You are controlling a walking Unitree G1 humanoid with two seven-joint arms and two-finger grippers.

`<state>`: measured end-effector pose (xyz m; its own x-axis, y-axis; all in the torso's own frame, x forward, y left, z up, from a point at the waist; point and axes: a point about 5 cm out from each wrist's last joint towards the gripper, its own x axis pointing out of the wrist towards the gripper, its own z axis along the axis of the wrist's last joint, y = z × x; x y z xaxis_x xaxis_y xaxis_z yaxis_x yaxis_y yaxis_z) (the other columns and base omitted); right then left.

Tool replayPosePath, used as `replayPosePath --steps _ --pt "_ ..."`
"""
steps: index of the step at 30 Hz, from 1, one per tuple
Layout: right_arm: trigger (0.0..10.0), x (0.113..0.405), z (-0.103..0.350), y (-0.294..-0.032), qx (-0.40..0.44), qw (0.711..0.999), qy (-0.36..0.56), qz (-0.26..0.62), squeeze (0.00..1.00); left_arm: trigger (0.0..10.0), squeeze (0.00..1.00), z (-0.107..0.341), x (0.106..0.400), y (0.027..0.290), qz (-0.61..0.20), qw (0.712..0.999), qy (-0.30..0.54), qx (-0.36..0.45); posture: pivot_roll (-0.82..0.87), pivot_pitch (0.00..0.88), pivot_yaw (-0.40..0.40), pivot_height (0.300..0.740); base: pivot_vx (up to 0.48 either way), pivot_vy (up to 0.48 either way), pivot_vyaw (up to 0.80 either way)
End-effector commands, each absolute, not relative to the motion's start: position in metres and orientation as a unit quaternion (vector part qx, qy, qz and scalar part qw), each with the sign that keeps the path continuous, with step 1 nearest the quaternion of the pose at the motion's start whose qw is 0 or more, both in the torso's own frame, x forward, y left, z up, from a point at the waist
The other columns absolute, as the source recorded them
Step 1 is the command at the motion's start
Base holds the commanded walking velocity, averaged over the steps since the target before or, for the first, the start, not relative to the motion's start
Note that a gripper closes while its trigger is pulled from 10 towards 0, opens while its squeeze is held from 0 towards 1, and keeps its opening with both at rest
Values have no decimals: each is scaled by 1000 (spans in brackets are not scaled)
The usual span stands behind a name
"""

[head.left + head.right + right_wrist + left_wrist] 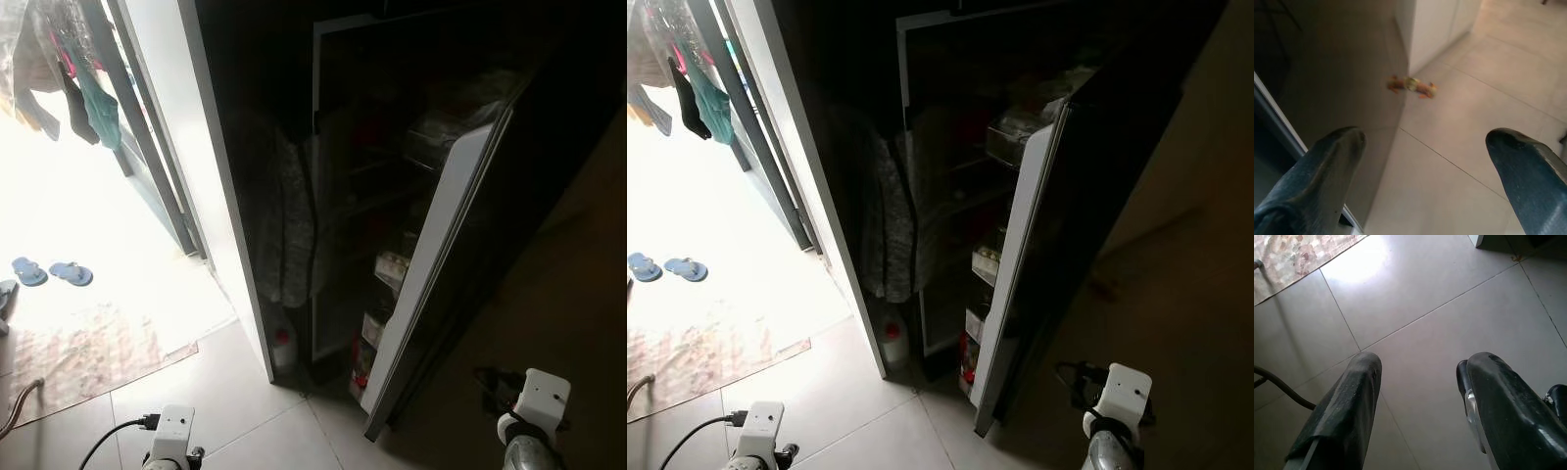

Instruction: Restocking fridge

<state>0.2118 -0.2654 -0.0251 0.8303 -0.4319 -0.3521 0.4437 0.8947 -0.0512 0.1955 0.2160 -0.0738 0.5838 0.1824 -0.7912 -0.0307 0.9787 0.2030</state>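
The fridge (392,196) stands dark ahead with its door (431,264) swung open, shelves dimly stocked (no label readable). A white bottle (282,348) sits at its foot on the pale tiled floor (1415,318). Both arms hang low, well short of it: left tool (1418,396) and right tool (1425,171) gape, empty. Slippers (49,271) lie outside the bright doorway.

Pale tiled floor (245,401) with visible grout lines, patterned rug (83,357) lying at the bright doorway, pair of blue sandals (51,272) beyond it, white jug with red cap (282,345) standing beside the fridge base, small orange object (1413,86) on tiles, blurred
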Motion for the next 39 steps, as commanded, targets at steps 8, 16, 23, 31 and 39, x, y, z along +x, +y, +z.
replayPosePath --steps 8,16,23,31,39 --pt "10000 240 17 -271 28 991 88 -93 0 10000 0 -75 192 218 63 882 458 91 -182 16 -14 740 0 0 0" --pt "10000 277 61 -254 35 999 13 -35 0 10000 0 -74 194 219 66 883 457 91 -168 26 -24 740 0 0 0" --pt "10000 302 93 -210 38 996 -21 81 0 10000 0 -75 193 218 72 883 456 86 -155 29 -40 740 0 0 0" --pt "10000 317 117 -180 39 988 -41 142 0 10000 0 -75 194 216 73 884 454 85 -150 24 -49 740 0 0 0" --pt "10000 330 129 -151 41 979 -49 193 0 10000 0 -77 187 217 77 891 440 85 -146 19 -56 740 0 0 0"
